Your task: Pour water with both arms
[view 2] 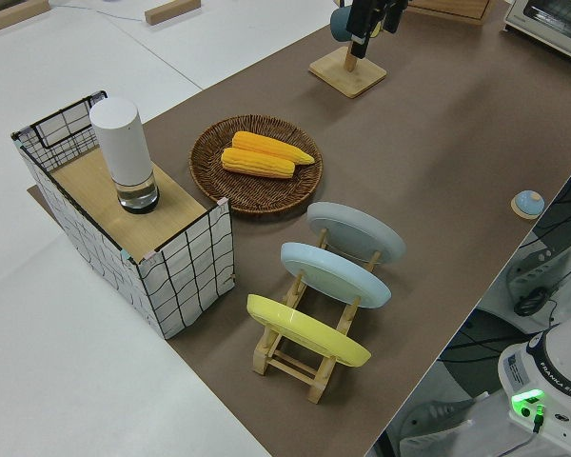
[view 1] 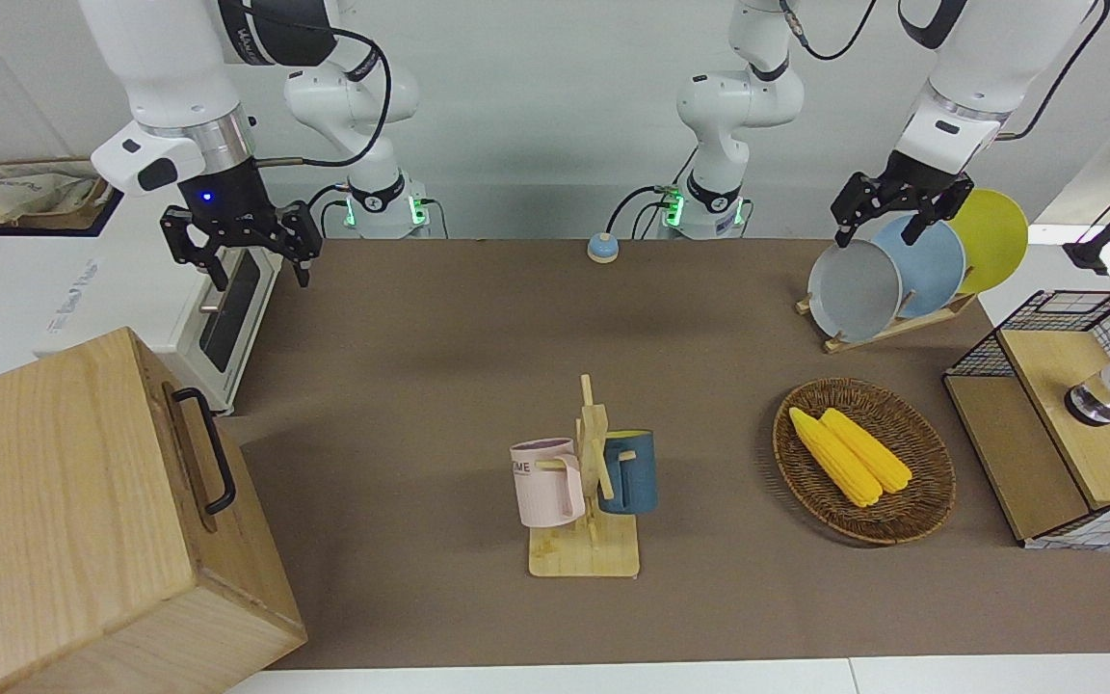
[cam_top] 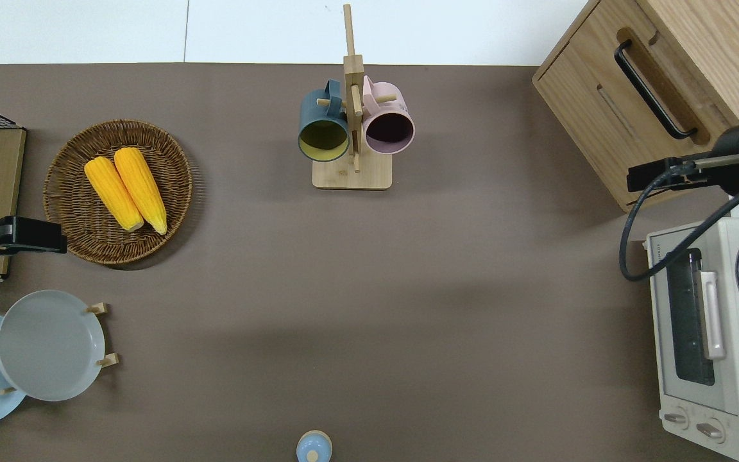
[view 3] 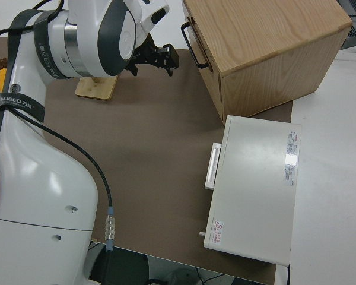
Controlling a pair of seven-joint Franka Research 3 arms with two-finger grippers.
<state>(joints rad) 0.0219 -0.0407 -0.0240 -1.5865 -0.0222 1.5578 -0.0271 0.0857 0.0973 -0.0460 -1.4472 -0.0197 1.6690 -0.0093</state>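
Note:
A pink mug (view 1: 547,482) and a dark blue mug (view 1: 630,472) hang on a wooden rack (view 1: 584,557) in the middle of the table, toward the edge farthest from the robots. In the overhead view the pink mug (cam_top: 389,125) and the blue mug (cam_top: 323,128) look empty. No water shows in any view. My right gripper (view 1: 259,275) hangs open in the air over the table between the wooden box and the toaster oven. My left gripper (view 1: 878,234) hangs open too, over the edge of the wicker basket, holding nothing.
A wooden box (view 1: 83,511) with a black handle and a white toaster oven (cam_top: 709,359) stand at the right arm's end. A wicker basket (view 1: 863,530) with two corn cobs, a plate rack (view 1: 854,289) and a wire shelf (view 1: 1075,424) stand at the left arm's end.

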